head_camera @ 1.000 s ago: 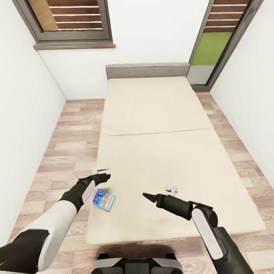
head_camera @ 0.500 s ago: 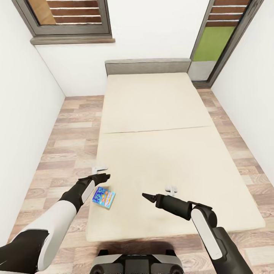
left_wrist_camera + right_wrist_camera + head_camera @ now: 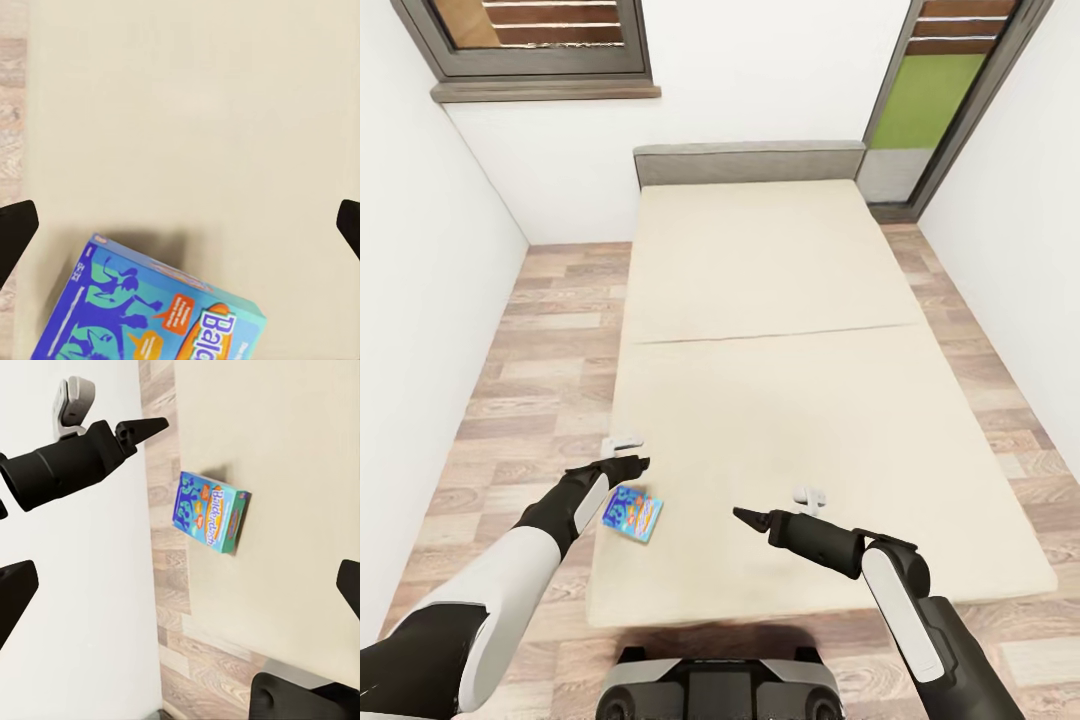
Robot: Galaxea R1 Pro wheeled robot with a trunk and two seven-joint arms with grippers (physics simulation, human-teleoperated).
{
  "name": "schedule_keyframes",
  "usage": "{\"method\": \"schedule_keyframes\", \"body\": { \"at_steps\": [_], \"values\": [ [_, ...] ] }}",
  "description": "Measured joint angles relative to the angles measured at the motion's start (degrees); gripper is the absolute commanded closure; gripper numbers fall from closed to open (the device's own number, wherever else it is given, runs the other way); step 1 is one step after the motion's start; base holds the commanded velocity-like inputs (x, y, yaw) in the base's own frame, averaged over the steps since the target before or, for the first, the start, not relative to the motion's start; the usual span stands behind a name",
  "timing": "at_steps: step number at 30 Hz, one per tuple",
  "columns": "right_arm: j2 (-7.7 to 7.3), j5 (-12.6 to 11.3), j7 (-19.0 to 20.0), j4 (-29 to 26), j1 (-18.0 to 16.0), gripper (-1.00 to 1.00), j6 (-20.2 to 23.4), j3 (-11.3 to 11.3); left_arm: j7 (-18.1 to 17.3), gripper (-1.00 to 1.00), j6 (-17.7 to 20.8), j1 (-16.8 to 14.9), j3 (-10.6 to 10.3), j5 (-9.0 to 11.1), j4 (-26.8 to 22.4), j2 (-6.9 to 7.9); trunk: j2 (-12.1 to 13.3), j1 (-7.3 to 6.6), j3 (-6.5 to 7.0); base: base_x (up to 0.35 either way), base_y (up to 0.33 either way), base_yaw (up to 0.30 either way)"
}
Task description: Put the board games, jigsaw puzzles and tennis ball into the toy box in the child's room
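Board games are the business here, and one of them, a blue board game box with cartoon figures, lies flat on the bed near its foot-end corner on the robot's left. From the head camera, the left gripper hovers just beyond that box, near the mattress edge, its two dark fingers apart with nothing between them. The right gripper hangs over the middle of the foot end, well apart from the box; it holds nothing, though from this angle I cannot tell how wide it stands.

Looking along the left wrist, the blue box fills the near part of the picture on the beige mattress, and the two dark fingertips sit at opposite edges of the frame, so the jaws are spread wide. The box lies off their centre line rather than squarely between them.

Through the right wrist camera, the same box rests close to the mattress edge with plank floor beside it, and the left arm reaches in above it. Its own fingertips show far apart, so this gripper is probably wide open too.

The step in hand looks like the pick-up. To do it well, the left gripper should draw back over the box, line its jaws across the short side, then descend low enough to catch the thin edge without nudging the box off the bed.
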Motion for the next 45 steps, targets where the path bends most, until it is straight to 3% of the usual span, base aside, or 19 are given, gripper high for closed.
{"method": "schedule_keyframes", "body": {
  "at_steps": [28, 45],
  "values": [
    [0.02, 0.00, -0.01, 0.08, -0.02, -1.00, 0.00, 0.10, -0.08, -1.00, -0.01, 0.01, -0.01, 0.01, -0.47, 0.05, 0.00, 0.00, -2.64, 0.000, 0.000, 0.000],
    [0.02, 0.00, 0.00, -0.01, -0.01, -1.00, 0.00, 0.10, -0.04, -1.00, 0.06, -0.05, -0.06, 0.03, -3.63, 0.36, 0.00, 0.00, -4.24, 0.000, 0.000, 0.000]
  ]
}}
